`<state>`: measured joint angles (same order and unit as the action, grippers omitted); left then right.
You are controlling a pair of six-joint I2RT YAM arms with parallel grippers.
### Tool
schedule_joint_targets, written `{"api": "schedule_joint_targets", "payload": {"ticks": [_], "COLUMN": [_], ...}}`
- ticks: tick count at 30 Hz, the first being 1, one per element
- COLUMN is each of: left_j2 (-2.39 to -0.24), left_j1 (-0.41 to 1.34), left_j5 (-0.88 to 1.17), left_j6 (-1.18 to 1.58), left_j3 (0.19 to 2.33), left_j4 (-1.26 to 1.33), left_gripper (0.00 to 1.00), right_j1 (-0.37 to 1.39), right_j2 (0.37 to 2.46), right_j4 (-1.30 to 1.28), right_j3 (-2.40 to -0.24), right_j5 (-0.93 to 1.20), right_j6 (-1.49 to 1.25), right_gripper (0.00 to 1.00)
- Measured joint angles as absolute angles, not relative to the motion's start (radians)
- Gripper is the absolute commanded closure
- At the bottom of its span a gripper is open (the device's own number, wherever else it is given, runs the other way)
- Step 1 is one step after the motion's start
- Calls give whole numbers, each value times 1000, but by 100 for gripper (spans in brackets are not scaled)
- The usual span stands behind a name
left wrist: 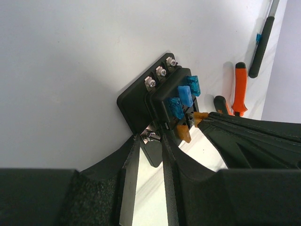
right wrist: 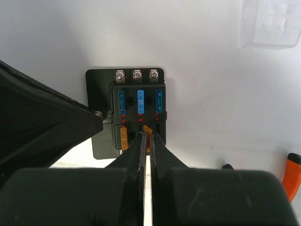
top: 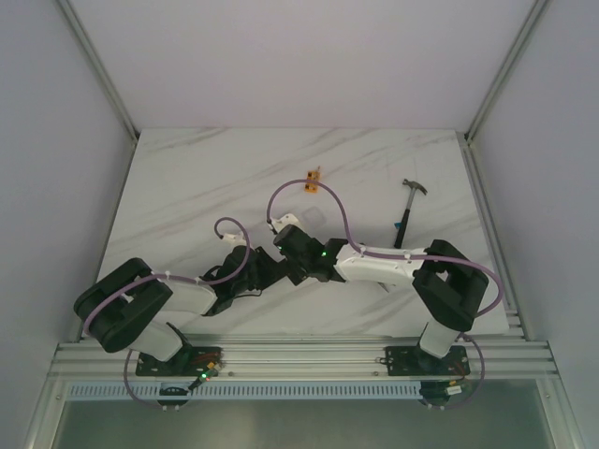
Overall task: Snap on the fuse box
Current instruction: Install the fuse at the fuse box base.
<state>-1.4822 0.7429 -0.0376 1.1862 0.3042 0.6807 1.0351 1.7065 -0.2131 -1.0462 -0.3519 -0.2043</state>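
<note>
One black fuse box (right wrist: 137, 115) lies flat at mid-table (top: 187, 187), carrying three blue fuses (right wrist: 140, 100), two orange fuses (right wrist: 123, 138) and four screws (right wrist: 137, 74). Left gripper (left wrist: 149, 137) jaws clamp its side; right gripper (right wrist: 146, 136) jaws pinch nearly together on one of the orange fuses.

Fuse box (right wrist: 139, 89) near edge hidden by R claw (right wrist: 146, 136); clear lid (right wrist: 270, 23) cropped top-rt.

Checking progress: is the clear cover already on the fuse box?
No, the clear cover lies apart from the fuse box, whose top is uncovered.
</note>
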Motion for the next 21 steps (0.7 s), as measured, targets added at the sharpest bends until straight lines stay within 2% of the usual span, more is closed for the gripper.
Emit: {"api": "schedule_joint_targets", "payload": {"ticks": [21], "left_j2": [-1494], "left_j1": [743], "left_j5": [-34], "left_j6": [1197], "left_j3": [301], "left_j4": [702], "left_gripper": [66], "right_j1": [1035], "right_j2": [1705], "right_j4": [-219], "right_j3": [-1043], "right_j5": [-313], "right_j6": [-175], "right_gripper": [100]}}
